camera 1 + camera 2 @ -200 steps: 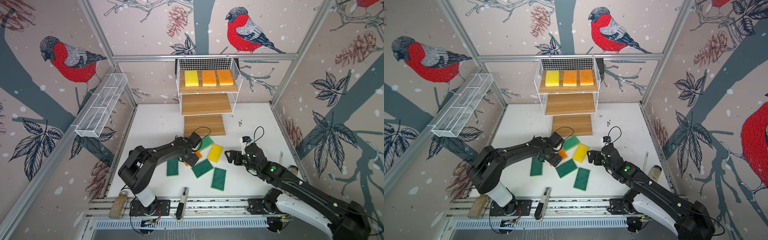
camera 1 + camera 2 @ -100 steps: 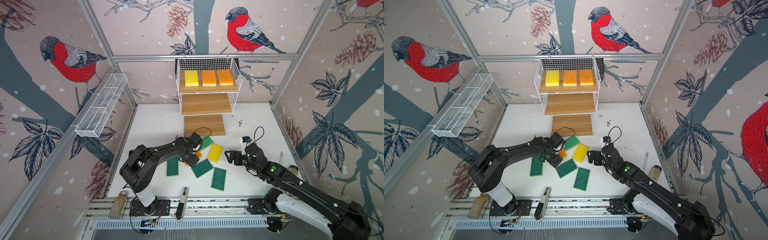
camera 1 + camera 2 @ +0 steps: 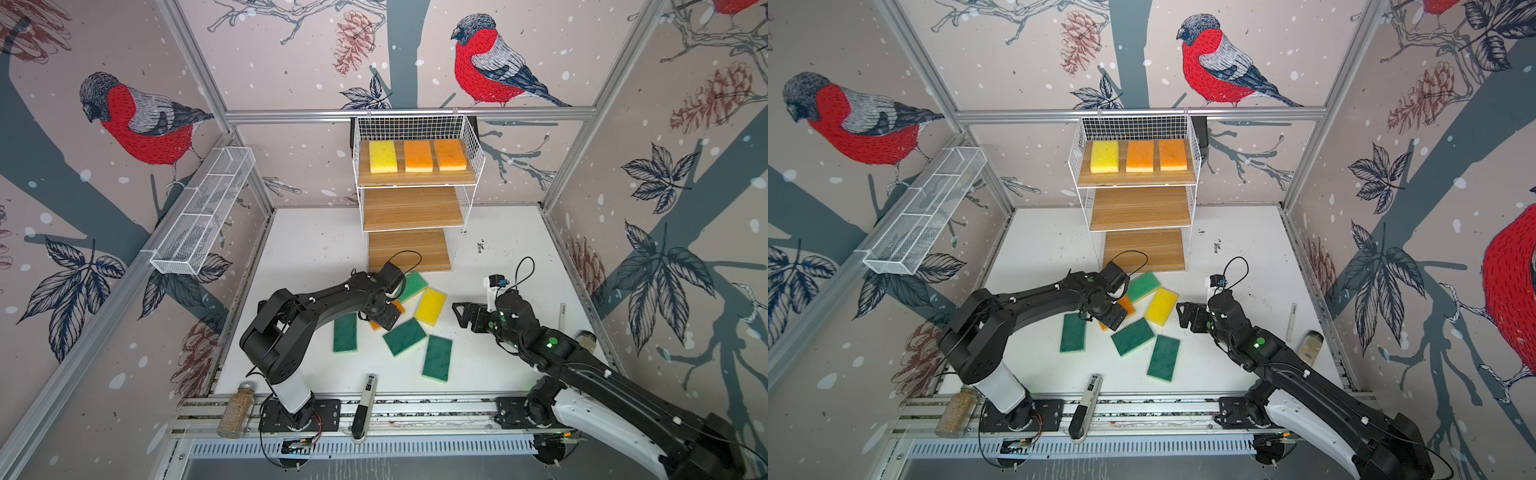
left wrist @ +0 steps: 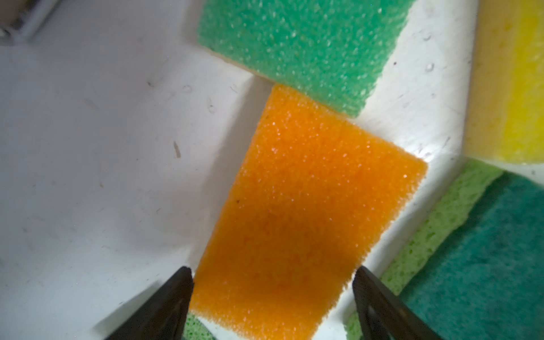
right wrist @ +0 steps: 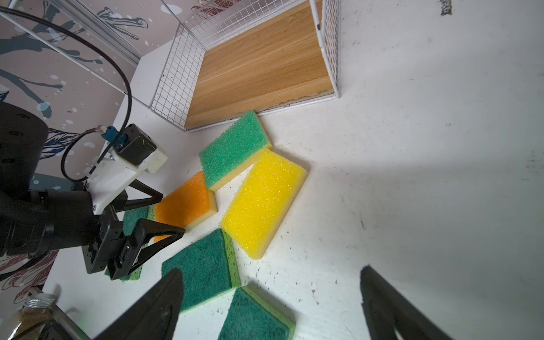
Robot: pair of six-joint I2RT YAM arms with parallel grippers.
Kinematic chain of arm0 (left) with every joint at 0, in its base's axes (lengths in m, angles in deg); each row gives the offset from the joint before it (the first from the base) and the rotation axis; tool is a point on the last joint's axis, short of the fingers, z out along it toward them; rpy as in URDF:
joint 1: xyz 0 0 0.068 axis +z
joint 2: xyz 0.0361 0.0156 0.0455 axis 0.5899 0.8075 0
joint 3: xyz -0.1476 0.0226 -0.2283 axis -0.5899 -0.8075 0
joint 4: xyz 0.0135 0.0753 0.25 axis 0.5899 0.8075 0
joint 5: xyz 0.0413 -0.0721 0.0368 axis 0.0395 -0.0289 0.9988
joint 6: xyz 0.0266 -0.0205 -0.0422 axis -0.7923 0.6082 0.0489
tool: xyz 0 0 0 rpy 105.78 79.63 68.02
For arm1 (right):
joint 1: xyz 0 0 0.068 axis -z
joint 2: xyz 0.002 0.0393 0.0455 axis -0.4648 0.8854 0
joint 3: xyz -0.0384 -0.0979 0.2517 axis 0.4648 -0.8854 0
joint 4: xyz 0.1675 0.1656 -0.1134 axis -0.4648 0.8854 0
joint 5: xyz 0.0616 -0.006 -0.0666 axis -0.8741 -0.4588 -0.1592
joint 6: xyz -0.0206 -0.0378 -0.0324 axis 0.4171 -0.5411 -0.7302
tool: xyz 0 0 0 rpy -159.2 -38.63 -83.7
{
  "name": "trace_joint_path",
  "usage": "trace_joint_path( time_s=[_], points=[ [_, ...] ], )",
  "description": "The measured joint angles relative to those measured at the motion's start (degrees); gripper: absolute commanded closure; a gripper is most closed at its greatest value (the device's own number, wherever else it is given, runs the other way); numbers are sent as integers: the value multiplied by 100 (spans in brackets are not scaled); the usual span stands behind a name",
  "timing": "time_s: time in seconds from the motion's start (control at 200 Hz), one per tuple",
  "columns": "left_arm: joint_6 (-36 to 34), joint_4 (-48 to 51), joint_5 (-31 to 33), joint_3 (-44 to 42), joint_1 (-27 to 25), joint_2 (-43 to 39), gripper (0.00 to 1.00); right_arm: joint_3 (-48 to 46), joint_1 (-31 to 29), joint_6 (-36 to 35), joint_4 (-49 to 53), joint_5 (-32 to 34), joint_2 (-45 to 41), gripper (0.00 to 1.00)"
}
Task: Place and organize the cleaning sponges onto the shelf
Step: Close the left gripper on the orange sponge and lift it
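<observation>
On the table an orange sponge (image 4: 309,206) lies flat, and my left gripper (image 4: 272,273) stands open over its near end, one finger on each long side with a thin gap. In both top views that gripper (image 3: 384,316) hides most of this sponge (image 3: 398,306). Around it lie a light green sponge (image 3: 413,286), a yellow sponge (image 3: 430,306) and three dark green sponges (image 3: 345,332) (image 3: 404,336) (image 3: 436,357). My right gripper (image 3: 460,316) hovers open and empty right of the yellow sponge. The shelf (image 3: 411,208) holds a yellow sponge (image 3: 382,156) and two orange sponges (image 3: 418,156) (image 3: 450,154) on its top board.
A long white mesh basket (image 3: 203,212) hangs on the left wall. A jar (image 3: 242,409) and a black-and-white tool (image 3: 364,405) lie at the front rail. Another jar (image 3: 586,338) and a thin strip (image 3: 562,316) sit by the right wall.
The left arm has shifted very slightly over the orange sponge. The right arm has shifted very slightly to the right, and both grippers stay open.
</observation>
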Motion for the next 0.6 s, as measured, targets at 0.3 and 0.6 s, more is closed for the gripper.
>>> trace_joint_path(
  time_s=[0.3, 0.6],
  points=[
    [101, -48, -76, -214, 0, -127, 7, -118, 28, 0, -15, -4, -61, 6],
    [142, 63, 13, -214, 4, -116, 4, -151, 28, 2, -13, -94, -149, 6]
  ],
)
